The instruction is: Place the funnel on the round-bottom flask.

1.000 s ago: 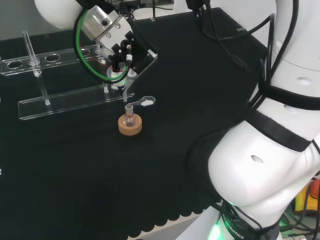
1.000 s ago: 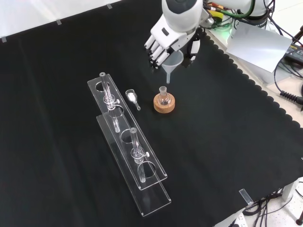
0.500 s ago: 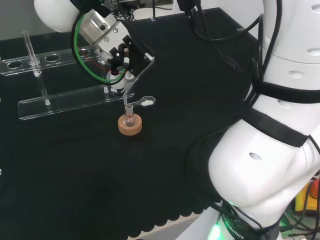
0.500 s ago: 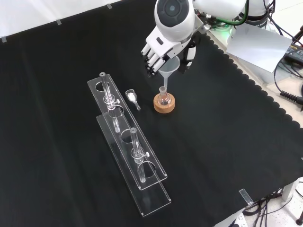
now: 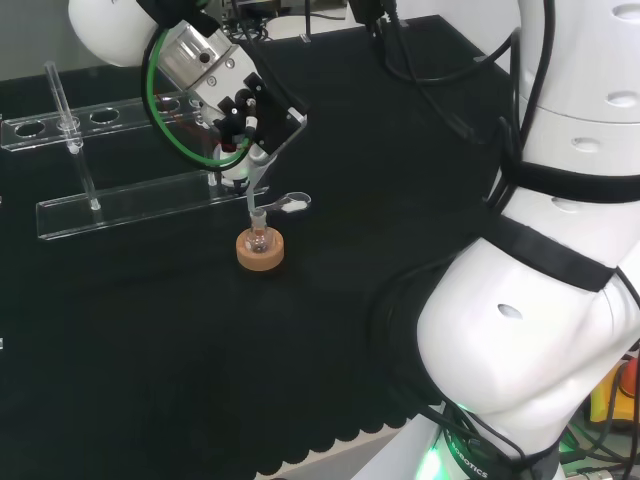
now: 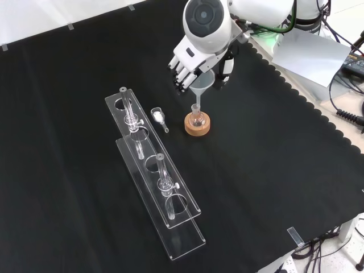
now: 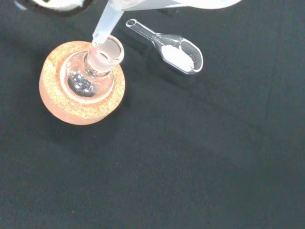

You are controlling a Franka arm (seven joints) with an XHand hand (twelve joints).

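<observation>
A small clear round-bottom flask [image 6: 197,118] [image 5: 260,237] [image 7: 90,76] sits upright in a cork ring stand [image 6: 197,125] [image 5: 260,251] [image 7: 62,105] in the middle of the cloth. The hand [image 6: 196,57] [image 5: 235,100] hangs just above it, its fingers curled round the bowl of a clear funnel [image 6: 203,85] [image 5: 254,172]. The funnel's stem [image 7: 106,26] slants down, and its tip sits at the flask's mouth [image 7: 107,50].
A clear scoop with white powder [image 6: 158,118] [image 5: 290,204] [image 7: 178,55] lies beside the stand. A long clear rack [image 6: 153,176] [image 5: 130,200] holding two glass tubes stands left of it in the front view. The cloth's scalloped edge [image 6: 318,108] runs at the front view's right.
The hand has lowered with the funnel and moved slightly left in the front view, bringing the stem's tip from above the flask down to its mouth.
</observation>
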